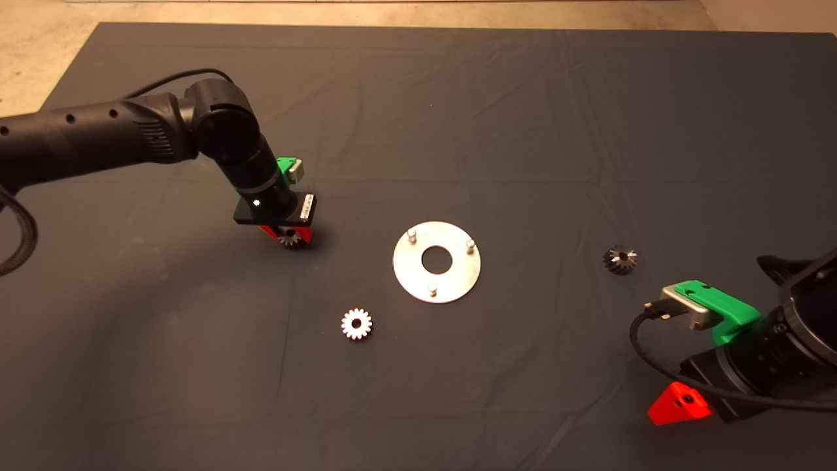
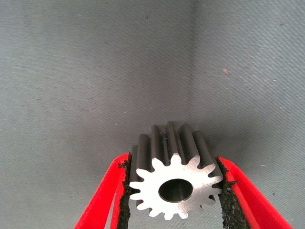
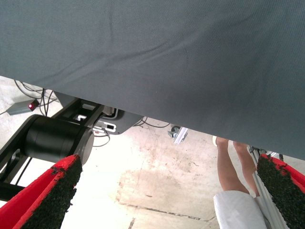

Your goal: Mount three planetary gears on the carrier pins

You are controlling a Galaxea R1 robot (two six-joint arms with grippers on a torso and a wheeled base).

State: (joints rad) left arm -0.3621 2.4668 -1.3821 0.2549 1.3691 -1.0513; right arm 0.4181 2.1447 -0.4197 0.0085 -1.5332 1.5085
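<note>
Dim, warm light over the mat [image 1: 523, 98], brightest at its middle, darker toward the left. Glare whitens the near gear [image 1: 356, 324] and plate [image 1: 437, 261]. Soft shadows fall left of the left arm [image 1: 131, 134].

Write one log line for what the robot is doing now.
left tool: shut on gear, on mat | right tool: open, parked | carrier pins: bare

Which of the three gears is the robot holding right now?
The gear between the left gripper fingers, left of the plate. The other two gears lie free.
</note>
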